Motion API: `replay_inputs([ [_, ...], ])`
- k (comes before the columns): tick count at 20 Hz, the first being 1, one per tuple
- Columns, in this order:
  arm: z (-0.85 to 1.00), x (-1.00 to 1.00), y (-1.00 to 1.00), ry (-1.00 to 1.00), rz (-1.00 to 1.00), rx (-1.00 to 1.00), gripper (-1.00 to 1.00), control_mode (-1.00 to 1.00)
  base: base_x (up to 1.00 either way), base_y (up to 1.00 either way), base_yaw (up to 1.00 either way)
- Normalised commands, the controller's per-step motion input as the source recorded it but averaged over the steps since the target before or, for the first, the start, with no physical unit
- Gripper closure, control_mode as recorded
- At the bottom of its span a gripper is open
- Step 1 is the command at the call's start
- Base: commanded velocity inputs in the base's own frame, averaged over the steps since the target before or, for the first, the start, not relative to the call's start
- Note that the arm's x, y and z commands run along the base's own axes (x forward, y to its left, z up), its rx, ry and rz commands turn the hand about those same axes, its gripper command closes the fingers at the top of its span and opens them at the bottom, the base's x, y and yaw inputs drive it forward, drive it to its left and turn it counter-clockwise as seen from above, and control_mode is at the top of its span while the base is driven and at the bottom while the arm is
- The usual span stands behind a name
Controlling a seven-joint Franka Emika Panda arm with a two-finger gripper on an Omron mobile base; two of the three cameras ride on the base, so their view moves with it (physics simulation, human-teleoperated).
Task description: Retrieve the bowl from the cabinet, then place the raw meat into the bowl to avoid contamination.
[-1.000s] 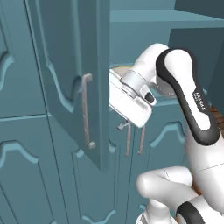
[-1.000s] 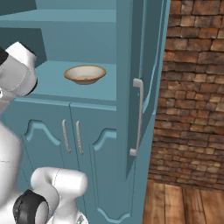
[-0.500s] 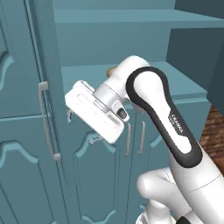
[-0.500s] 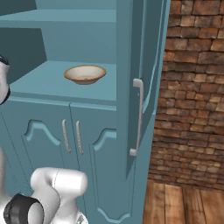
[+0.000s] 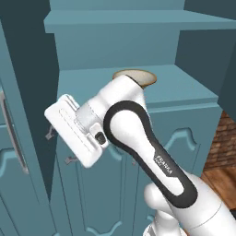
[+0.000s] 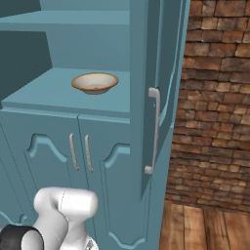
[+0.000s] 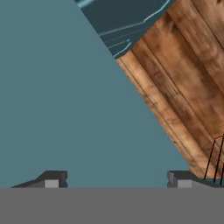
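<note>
Teal shelving of the opened cabinet (image 6: 141, 97) is flanked by a brick wall (image 6: 215, 97). On the lower shelf, the bowl (image 6: 94, 82) is seen upright. Held apart with nothing between, the gripper (image 7: 114, 179) is faced toward a teal panel.

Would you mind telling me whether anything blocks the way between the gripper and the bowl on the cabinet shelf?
No object does. The bowl sits alone on the open shelf, with both cabinet doors swung aside. The gripper, jaws apart, is low and left beside the left door, so the arm must swing back up.
</note>
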Motion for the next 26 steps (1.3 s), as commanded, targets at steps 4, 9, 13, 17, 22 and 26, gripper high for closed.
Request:
replay_inputs([
  [4, -0.13, 0.00, 0.09, -0.02, -0.10, -0.07, -1.00, -1.00, 0.00, 0.00, 0.00],
  [9, -0.05, 0.04, -0.30, -0.13, -0.01, -0.19, -1.00, -1.00, 0.00, 0.00, 0.00],
  [13, 0.00, 0.13, -0.47, -0.16, -0.01, -0.18, -1.00, -1.00, 0.00, 0.00, 0.00],
  [17, 0.00, 0.30, -0.55, -0.12, -0.01, -0.15, -1.00, -1.00, 0.00, 0.00, 0.00],
  [22, 0.00, 0.33, -0.56, -0.10, 0.01, -0.15, -1.00, -1.00, 0.00, 0.00, 0.00],
  [26, 0.00, 0.18, -0.60, -0.14, 0.11, -0.14, -1.00, -1.00, 0.00, 0.00, 0.00],
])
